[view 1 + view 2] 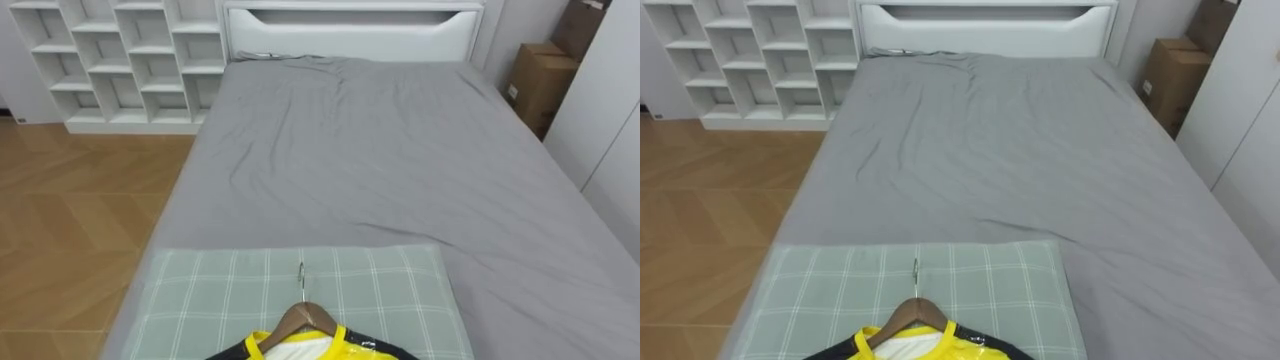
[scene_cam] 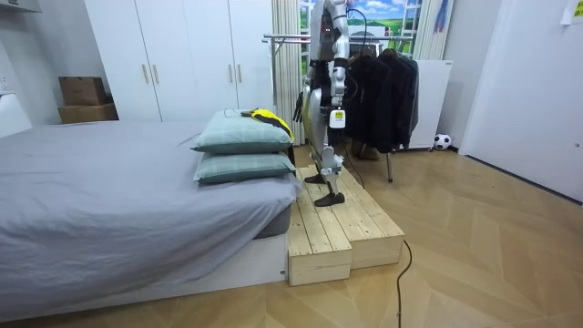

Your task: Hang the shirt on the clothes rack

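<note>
Shirt (image 1: 300, 348), yellow, is lying on its hanger (image 1: 303, 316) across the pillow (image 1: 200, 290) at six o'clock in my eye views. Left hand (image 2: 338, 114) is hanging at the robot's side; its grip I cannot tell.

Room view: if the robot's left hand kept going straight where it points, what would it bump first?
Probably the wooden platform under the robot: the left hand hangs at its side, pointing down, though depth is unclear.

I see home bedroom: grey bed (image 1: 380, 160), white headboard (image 1: 350, 25), stacked pillows (image 2: 241, 137), wardrobes (image 2: 182, 55), cube shelving (image 1: 120, 60), clothes rack (image 2: 383, 87).
</note>
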{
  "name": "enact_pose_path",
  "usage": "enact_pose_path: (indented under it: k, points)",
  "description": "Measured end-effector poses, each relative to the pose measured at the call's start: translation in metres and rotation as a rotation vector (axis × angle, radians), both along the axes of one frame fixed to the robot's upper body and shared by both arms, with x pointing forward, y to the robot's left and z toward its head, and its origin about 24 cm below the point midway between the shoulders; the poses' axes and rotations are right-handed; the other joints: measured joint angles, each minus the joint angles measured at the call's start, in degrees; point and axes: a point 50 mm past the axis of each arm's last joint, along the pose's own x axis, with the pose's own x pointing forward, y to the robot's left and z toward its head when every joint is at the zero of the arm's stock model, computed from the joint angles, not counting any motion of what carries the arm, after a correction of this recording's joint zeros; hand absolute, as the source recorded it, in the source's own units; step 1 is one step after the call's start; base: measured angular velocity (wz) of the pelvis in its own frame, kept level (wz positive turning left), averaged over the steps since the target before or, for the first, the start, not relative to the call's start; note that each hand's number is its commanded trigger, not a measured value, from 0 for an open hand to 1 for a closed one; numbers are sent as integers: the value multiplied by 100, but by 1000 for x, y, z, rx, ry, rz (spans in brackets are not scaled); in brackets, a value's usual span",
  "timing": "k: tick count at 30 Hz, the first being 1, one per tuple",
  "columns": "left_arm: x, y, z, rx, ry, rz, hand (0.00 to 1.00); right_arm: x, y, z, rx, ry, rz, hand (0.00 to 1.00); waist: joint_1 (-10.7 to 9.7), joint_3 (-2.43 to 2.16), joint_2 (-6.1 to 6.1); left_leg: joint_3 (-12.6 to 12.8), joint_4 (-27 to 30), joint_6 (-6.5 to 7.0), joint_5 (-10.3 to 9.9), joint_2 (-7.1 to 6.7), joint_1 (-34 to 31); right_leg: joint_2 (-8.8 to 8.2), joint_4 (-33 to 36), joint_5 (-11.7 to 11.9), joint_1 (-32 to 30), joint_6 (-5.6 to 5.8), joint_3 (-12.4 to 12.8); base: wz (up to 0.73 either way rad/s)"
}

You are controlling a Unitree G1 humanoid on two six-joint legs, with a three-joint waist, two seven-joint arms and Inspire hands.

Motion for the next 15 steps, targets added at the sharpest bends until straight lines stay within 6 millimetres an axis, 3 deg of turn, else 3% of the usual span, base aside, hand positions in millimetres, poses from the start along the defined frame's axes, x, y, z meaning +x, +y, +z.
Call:
enact_pose_path:
  k: [15]
  points:
    - [1,-1,0,33,-1,4,0,0,0,0,-1,3,7,0,18,7,-26,4,3,0,0,2,6,2,-4,1,1,-2,-2,0]
